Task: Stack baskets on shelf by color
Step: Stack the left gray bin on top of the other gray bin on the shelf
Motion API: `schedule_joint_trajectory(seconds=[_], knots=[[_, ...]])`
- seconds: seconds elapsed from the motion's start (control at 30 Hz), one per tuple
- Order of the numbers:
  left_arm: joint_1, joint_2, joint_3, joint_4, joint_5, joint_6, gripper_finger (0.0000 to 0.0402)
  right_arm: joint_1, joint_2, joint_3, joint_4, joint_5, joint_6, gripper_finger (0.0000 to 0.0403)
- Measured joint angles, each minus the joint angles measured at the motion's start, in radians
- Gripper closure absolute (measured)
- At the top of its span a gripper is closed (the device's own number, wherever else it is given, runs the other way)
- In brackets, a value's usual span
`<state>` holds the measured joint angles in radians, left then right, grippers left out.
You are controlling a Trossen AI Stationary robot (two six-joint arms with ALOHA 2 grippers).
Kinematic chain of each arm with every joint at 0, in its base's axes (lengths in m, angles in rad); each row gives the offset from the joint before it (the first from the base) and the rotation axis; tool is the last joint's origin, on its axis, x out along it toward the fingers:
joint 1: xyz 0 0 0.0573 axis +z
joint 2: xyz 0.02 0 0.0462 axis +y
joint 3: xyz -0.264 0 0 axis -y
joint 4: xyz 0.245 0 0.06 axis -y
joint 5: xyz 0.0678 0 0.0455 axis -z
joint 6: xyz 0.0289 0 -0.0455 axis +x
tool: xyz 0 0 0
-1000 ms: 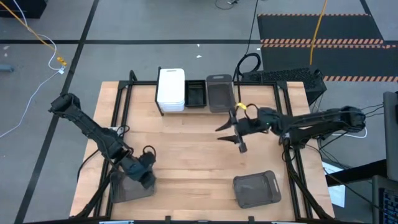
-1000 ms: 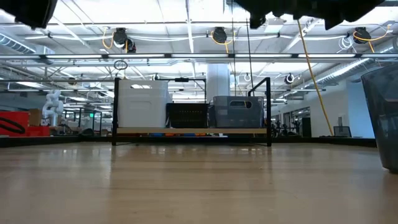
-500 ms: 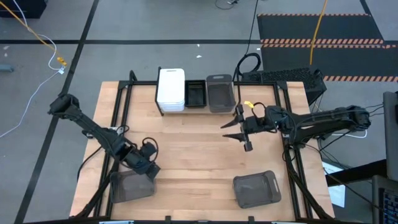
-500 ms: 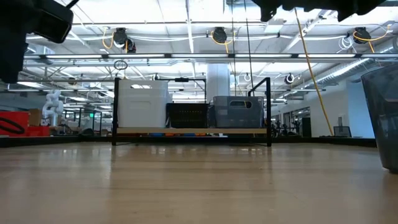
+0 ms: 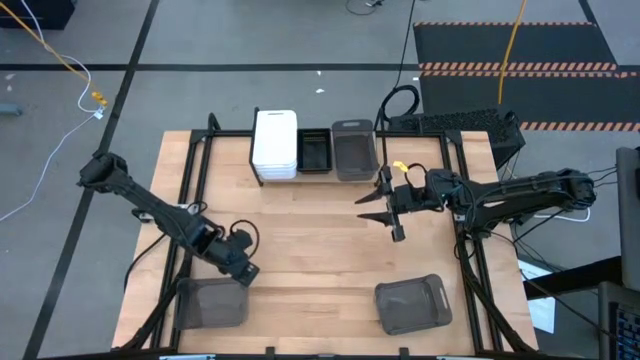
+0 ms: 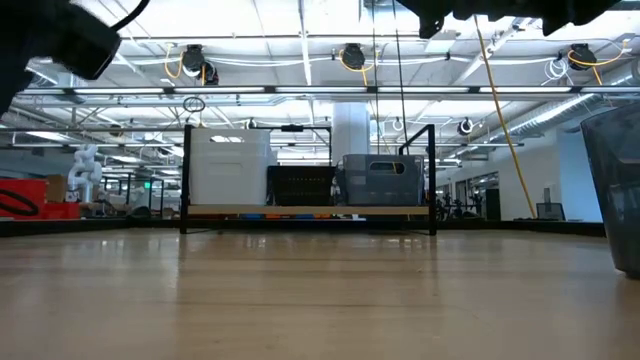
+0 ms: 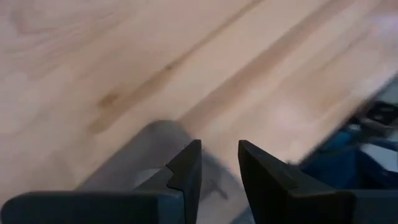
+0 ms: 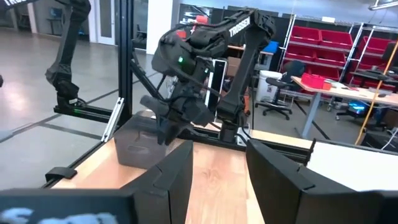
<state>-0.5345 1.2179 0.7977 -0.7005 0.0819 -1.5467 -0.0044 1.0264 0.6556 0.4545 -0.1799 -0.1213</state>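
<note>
Fingers (image 7: 217,168) of the left gripper (image 5: 243,270) stand slightly apart with nothing between them, touching the far corner of a translucent grey basket (image 5: 211,302) that sits at the tabletop's (image 5: 300,240) near left corner; in the left wrist view that basket's rounded corner (image 7: 149,155) shows at the fingertips, being turned by them. This basket lies with its long axis running left to right across the tabletop. Fingers (image 8: 186,162) of the right gripper (image 5: 385,206) are spread partway and hold nothing; that gripper hangs above the tabletop right of centre, near the shelf, pointing toward the left side. Another translucent grey basket (image 5: 411,304) rests at the near right of the tabletop, also lying with its long axis left to right and turned a little askew. On the shelf (image 6: 310,211) at the far edge stand 3 groups side by side: a white stack (image 5: 275,143) on the left, a black mesh basket (image 5: 314,151) in the middle and a grey basket (image 5: 353,150) on the right, each with its long axis running front to back, across the shelf board. In the low view the white stack (image 6: 229,166) rises higher than the black (image 6: 302,185) and grey (image 6: 379,179) ones.
</note>
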Motion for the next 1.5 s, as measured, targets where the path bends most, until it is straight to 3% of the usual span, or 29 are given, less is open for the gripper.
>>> schedule_joint_trajectory(seconds=[0.17,0.37,0.57,0.73,0.93,1.27,1.4,1.5], knots=[[0.007,0.000,0.057,-0.034,-0.002,0.014,0.0293,0.000,0.000,0.000,-0.001,0.000,-0.018,0.0257],[-0.024,0.056,0.058,-0.117,0.014,-0.128,0.0293,0.000,0.000,0.001,0.003,0.002,-0.022,0.0257],[-0.046,0.135,0.060,0.020,0.052,-0.155,0.0293,0.000,0.000,0.001,0.004,0.002,-0.002,0.0257],[-0.034,0.183,0.060,0.137,0.048,-0.102,0.0293,0.000,0.000,0.001,0.009,0.003,0.001,0.0257],[0.030,0.246,0.054,0.128,0.022,0.019,0.0293,0.000,0.000,0.001,0.026,0.004,-0.001,0.0257],[0.162,0.206,0.064,0.442,-0.026,0.286,0.0293,0.000,0.000,0.001,0.021,0.003,0.000,0.0257],[0.166,0.140,0.124,0.243,-0.012,0.338,0.0293,0.000,0.000,0.001,0.006,0.002,0.003,0.0257],[0.147,0.102,0.228,-0.113,-0.037,0.340,0.0293,0.000,0.000,0.001,0.005,0.002,0.005,0.0257]])
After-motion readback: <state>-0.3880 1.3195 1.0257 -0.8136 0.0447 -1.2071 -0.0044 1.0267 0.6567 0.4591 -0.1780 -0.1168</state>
